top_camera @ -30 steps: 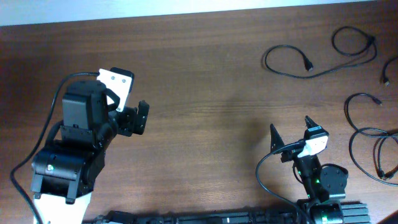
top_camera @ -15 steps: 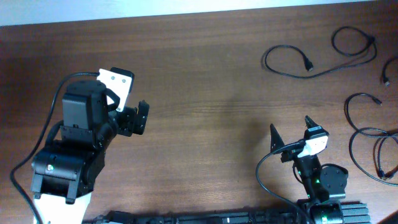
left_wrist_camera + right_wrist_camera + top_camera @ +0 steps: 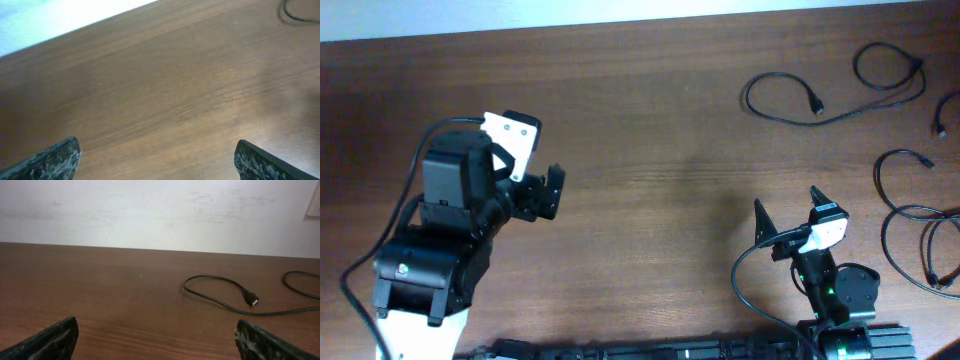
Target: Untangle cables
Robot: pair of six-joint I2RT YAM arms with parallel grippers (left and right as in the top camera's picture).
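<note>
- The brown wooden table is lying under everything.
- The left gripper is hovering over the near left part of the table.
- The right gripper is hovering by the near edge, right of centre.
- One thin black cable with a plug end is lying on the table at the far right, beyond the right gripper and well apart from it.
- More thin black cable loops are lying along the right edge, right of the right gripper.
</note>
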